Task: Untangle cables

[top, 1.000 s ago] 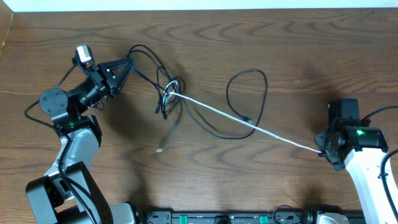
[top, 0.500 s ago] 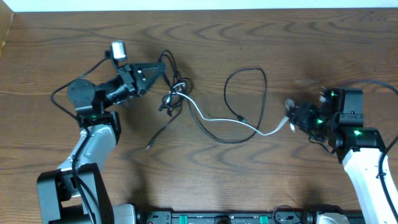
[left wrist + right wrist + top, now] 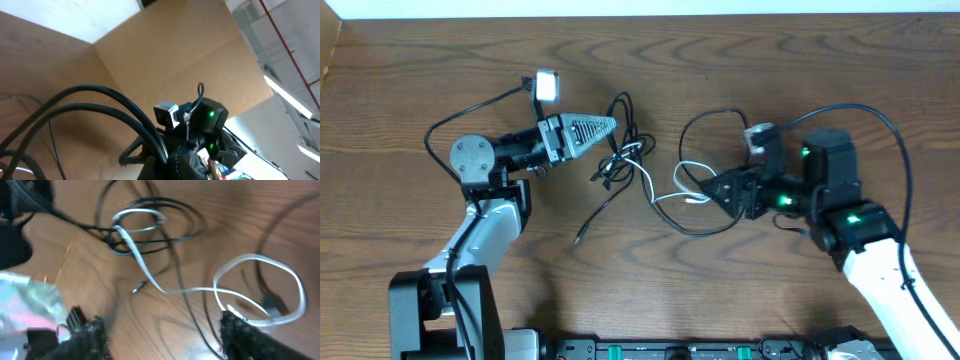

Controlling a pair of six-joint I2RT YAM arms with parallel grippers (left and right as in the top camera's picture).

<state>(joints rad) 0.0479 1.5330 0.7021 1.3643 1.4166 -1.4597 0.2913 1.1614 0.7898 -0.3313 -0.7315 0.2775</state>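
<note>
Surface: brown wood-grain table (image 3: 440, 60), carrying every item below.

Item 1: thin white cable (image 3: 646, 182), 1 piece. It lay slack on the table between the 2 arms. 1 end ran into the knot, and the other curled into a loop close to the right gripper (image 3: 718, 190).

Item 2: thin black cables (image 3: 747, 140), several pieces. 1 formed a wide open loop on the table, just behind the right gripper. The others were bunched in the knot.

Knot: black strands and the white strand crossed over each other just right of the left gripper (image 3: 611, 124), near the table's middle.

Loose tail: 1 black strand left the knot toward the robot's side of the table and ended in a small plug (image 3: 580, 240), apart from both grippers.

Left gripper: its fingers were drawn together to a point. A black loop rose from the tip, and the gripper appeared clamped on 1 of the thin black cables.

Right gripper: in the right wrist view its 2 fingers (image 3: 242, 332) stood wide apart with nothing pinched between them. The white loop and its plug end lay just beside 1 finger. Whether they touched could not be told.

Left wrist view: 2 black strands swept across close to the lens. Beyond them stood the right arm's black housing (image 3: 210, 116), showing a green light, and a tan panel (image 3: 165, 45).
</note>
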